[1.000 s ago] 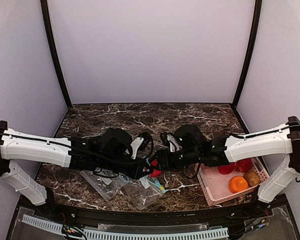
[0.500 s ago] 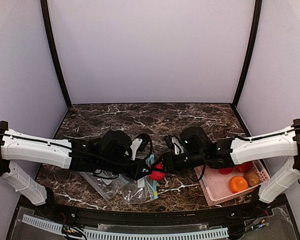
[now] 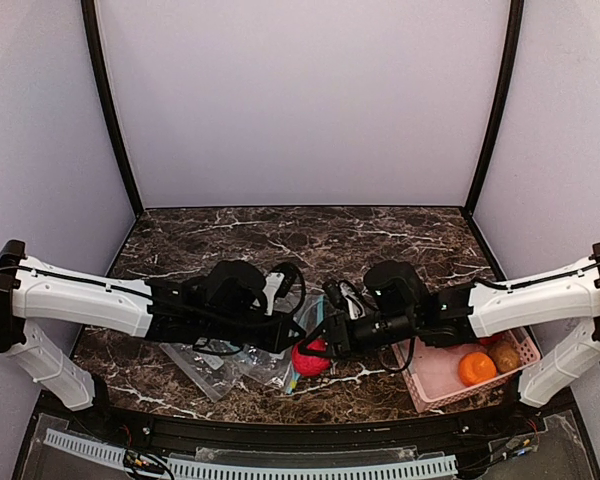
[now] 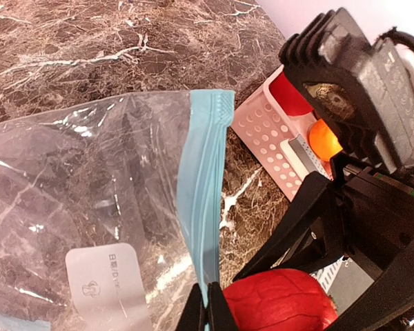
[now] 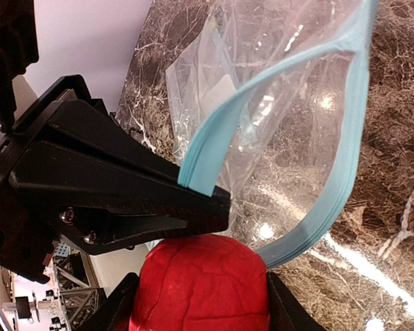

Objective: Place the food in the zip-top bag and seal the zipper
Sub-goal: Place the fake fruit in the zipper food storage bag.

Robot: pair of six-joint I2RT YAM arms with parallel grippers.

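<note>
My left gripper (image 3: 292, 340) is shut on the light-blue zipper strip (image 4: 201, 207) of a clear zip-top bag (image 4: 83, 200) and holds its mouth open, seen in the right wrist view (image 5: 297, 158). My right gripper (image 3: 318, 352) is shut on a glossy red fruit (image 3: 310, 357) right at the bag's mouth; the fruit shows in both wrist views (image 5: 203, 286) (image 4: 276, 302). An orange fruit (image 3: 476, 368) lies in the pink basket (image 3: 425, 372), with a red one (image 4: 288, 96) seen behind the basket's wall.
A second clear bag (image 3: 205, 365) lies flat on the marble table under the left arm. A brownish item (image 3: 503, 355) sits in the basket beside the orange fruit. Black frame posts stand at the back corners.
My right gripper has carried the red fruit down and left to the bag's mouth. My left gripper has kept hold of the zipper strip and shifted slightly.
</note>
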